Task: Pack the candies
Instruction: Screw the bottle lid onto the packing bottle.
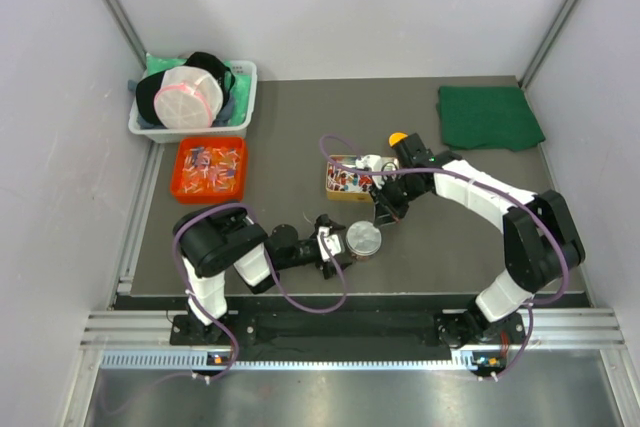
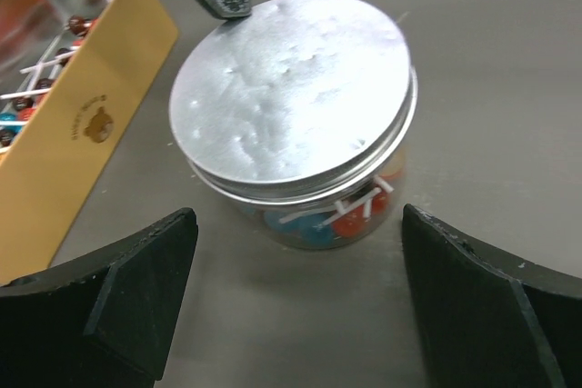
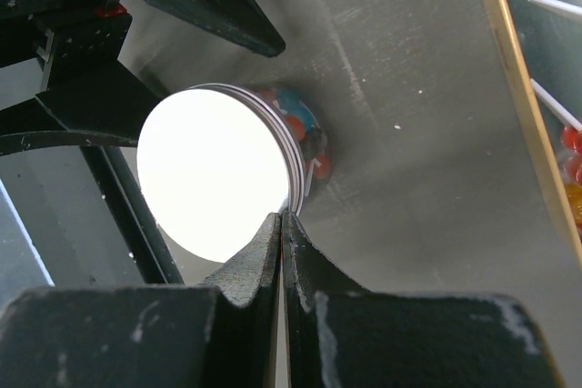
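Observation:
A small clear round jar (image 1: pixel 363 239) with a silver lid (image 2: pixel 296 106) stands on the grey table, with red and blue candies (image 2: pixel 336 220) showing through its wall. My left gripper (image 2: pixel 296 306) is open and empty, its fingers (image 2: pixel 118 288) spread just short of the jar's near side. My right gripper (image 3: pixel 282 220) is shut with nothing between its fingers, its tip at the rim of the lid (image 3: pixel 214 170). It reaches the jar from the far side (image 1: pixel 385 209). More candies lie in an open yellow tin (image 1: pixel 347 177) and in an orange tray (image 1: pixel 210 169).
The yellow tin (image 2: pixel 82 124) stands close beside the jar. A white basket (image 1: pixel 245 107) of cloth items sits at the back left. A folded green cloth (image 1: pixel 488 117) lies at the back right. An orange object (image 1: pixel 398 138) shows behind the right wrist.

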{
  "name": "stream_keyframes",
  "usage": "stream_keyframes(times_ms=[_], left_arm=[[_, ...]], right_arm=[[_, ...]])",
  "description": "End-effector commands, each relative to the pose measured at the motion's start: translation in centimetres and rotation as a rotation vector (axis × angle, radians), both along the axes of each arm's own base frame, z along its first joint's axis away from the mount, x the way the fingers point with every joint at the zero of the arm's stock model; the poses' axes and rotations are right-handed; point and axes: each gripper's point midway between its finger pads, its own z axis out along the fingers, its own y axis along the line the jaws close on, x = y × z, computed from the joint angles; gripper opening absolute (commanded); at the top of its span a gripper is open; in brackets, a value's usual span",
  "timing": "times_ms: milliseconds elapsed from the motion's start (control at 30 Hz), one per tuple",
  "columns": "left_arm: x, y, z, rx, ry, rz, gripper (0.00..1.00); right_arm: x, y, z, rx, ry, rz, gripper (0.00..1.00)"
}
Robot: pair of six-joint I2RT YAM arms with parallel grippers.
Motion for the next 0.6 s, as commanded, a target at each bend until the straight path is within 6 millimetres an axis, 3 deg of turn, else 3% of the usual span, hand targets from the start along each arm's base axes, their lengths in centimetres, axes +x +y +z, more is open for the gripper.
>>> stream_keyframes(times_ms=[0, 567], left_arm=[[-1.2, -1.1, 4.5, -0.17, -0.115, -0.096, 0.99], [-0.9, -2.3, 3.3, -0.154, -0.006, -0.106, 0.99]], right_arm=[[-1.6, -0.3, -0.4, -0.016, 0.052, 0.01, 0.0], [-2.5, 0.5, -0.3, 0.0, 0.089, 0.045, 0.0]])
